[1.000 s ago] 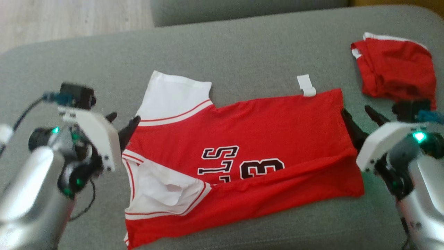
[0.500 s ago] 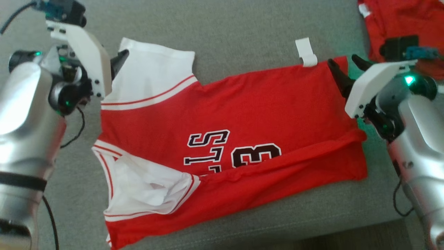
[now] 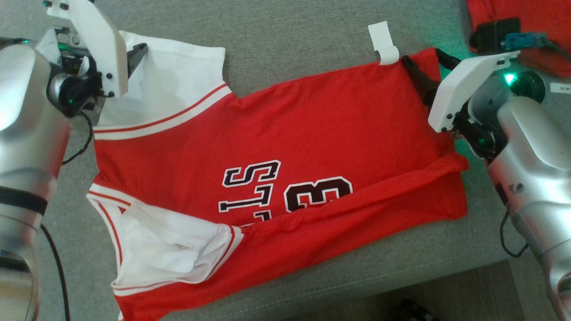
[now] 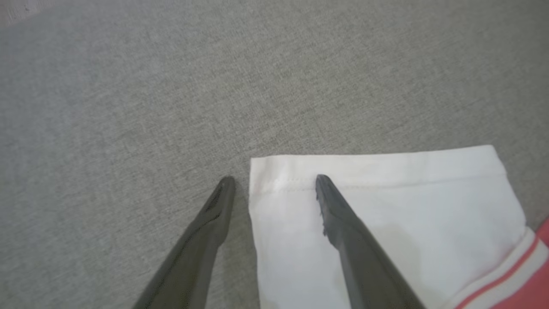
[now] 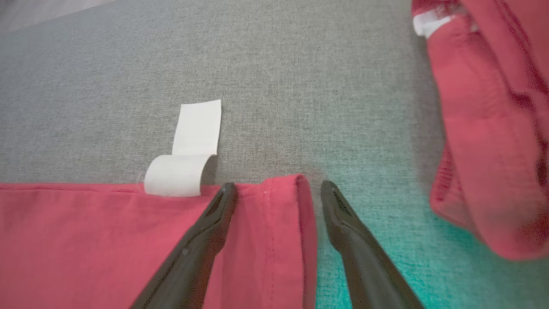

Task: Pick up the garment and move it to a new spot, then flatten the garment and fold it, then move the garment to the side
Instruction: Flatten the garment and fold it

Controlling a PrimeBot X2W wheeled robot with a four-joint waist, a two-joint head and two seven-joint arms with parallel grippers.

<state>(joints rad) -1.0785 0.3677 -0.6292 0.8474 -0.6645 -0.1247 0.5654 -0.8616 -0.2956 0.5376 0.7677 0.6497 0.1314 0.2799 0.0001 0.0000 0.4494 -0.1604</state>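
The red jersey (image 3: 312, 120) lay flat across the middle of the frame on the grey cushion (image 3: 290, 40). The left gripper (image 4: 274, 179), jaws wide, straddled its white sleeve corner (image 4: 266, 171) at the upper left; the right gripper (image 5: 279, 184) (jaws equally wide) straddled the red hem corner (image 5: 291, 189) at the upper right, beside a white tag (image 5: 184, 171).

Grey couch cushion (image 3: 290, 40) with a crumpled red cloth (image 5: 484, 128) on it
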